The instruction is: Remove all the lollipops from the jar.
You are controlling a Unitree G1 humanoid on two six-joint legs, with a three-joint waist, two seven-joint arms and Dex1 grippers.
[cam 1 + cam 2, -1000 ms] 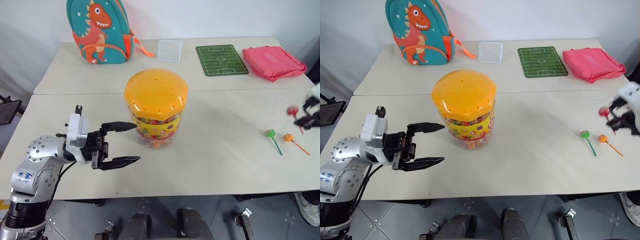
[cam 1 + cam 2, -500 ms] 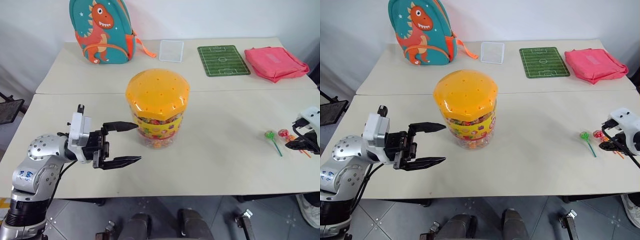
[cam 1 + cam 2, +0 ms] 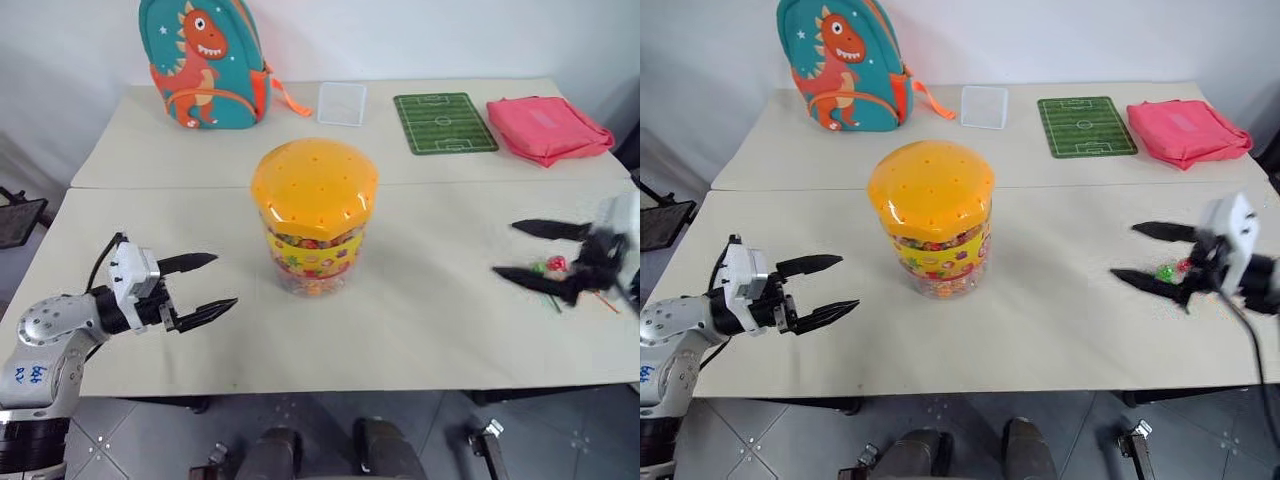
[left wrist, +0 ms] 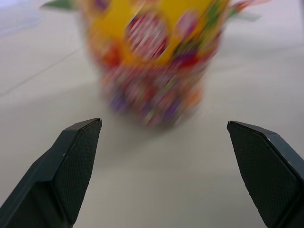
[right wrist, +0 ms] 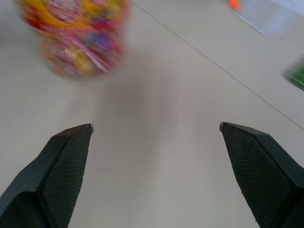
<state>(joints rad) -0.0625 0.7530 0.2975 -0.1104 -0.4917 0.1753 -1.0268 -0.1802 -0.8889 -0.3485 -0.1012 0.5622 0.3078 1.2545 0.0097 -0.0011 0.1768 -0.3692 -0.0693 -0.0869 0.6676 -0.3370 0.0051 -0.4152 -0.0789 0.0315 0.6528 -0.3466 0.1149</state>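
Note:
The jar [image 3: 315, 215], a clear tub with a holed orange-yellow dome lid and colourful sweets showing through its wall, stands mid-table. My left gripper [image 3: 225, 280] is open and empty, a hand's width left of the jar and pointing at it; in the left wrist view the jar [image 4: 156, 61] sits beyond its open fingers. The lollipops lie on the table at the right: a green one [image 3: 1164, 272] and a red one [image 3: 556, 264], partly hidden by my right gripper [image 3: 503, 248]. That gripper is open and empty and points left toward the jar [image 5: 76, 33].
On the far table sit a dinosaur backpack [image 3: 205, 60], a clear square lid [image 3: 341, 102], a green football-pitch mat [image 3: 444, 122] and a pink bag [image 3: 548, 125]. A seam [image 3: 150, 187] runs between the two tables behind the jar.
My right gripper set the red lollipop down beside the other two, opened and swung left toward the jar. My left gripper drew back left and down, away from the jar.

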